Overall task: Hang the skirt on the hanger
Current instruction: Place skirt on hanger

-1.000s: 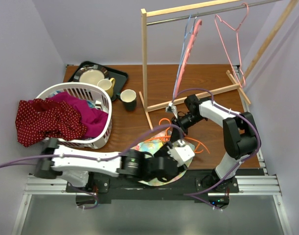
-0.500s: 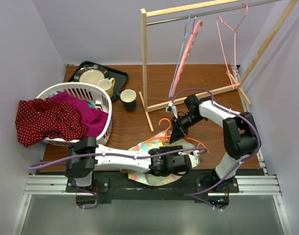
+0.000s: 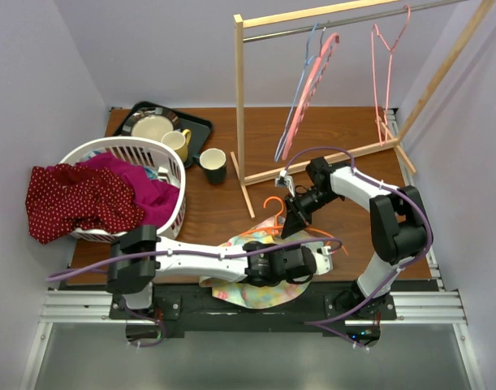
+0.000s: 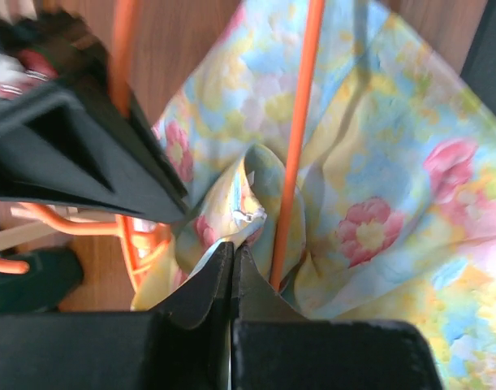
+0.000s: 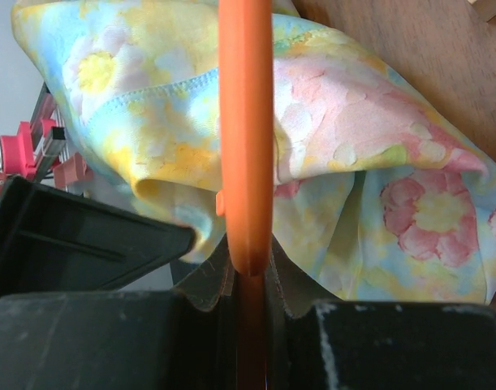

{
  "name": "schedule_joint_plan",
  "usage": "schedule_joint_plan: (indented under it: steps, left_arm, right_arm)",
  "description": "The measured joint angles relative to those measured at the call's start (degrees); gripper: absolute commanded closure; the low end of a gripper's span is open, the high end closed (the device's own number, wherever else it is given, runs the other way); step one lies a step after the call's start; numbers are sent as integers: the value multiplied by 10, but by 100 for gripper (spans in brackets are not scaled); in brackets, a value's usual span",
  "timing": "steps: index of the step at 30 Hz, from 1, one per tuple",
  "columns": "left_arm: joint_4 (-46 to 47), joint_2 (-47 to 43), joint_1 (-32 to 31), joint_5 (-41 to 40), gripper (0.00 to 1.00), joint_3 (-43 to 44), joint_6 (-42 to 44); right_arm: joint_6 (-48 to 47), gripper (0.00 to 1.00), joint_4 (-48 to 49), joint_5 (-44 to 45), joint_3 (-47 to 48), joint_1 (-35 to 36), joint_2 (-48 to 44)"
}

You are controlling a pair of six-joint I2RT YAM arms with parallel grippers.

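Note:
The floral skirt (image 3: 231,294) lies bunched at the table's near edge, under the orange hanger (image 3: 271,203). My left gripper (image 3: 314,262) is low over the cloth. In the left wrist view its jaws (image 4: 232,249) are pressed together on a raised fold of the skirt (image 4: 394,162), right beside the hanger's orange bar (image 4: 300,122). My right gripper (image 3: 293,219) is shut on the hanger. In the right wrist view the orange bar (image 5: 245,122) runs straight out from between the fingers (image 5: 249,268), across the skirt (image 5: 377,162).
A white laundry basket (image 3: 126,146) with magenta and red clothes stands at the left. Behind it are a black tray (image 3: 200,126) with a plate and mug, and a dark cup (image 3: 213,165). The wooden rack (image 3: 239,106) carries pink and blue hangers (image 3: 308,85).
My left arm has come down to the skirt and its gripper has gone from open to shut on a fold. The right gripper has stayed put. The hangers on the rack are swaying.

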Motion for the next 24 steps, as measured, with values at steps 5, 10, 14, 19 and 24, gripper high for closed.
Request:
schedule_joint_plan:
  steps: [5, 10, 14, 19, 24]
  left_arm:
    - [34, -63, 7, 37, 100, 0, -6]
    - [57, -120, 10, 58, 100, 1, -19]
    - [76, -148, 12, 88, 100, 1, -29]
    - [105, -177, 13, 114, 100, 1, -35]
    - [113, -185, 14, 125, 100, 11, -35]
  right_arm:
    - [-22, 100, -18, -7, 0, 0, 0]
    - [-46, 100, -46, -12, 1, 1, -3]
    - [-54, 100, -55, -12, 1, 4, -25]
    - [-59, 100, -64, -7, 1, 11, -70]
    - [-62, 100, -71, 11, 1, 35, -120]
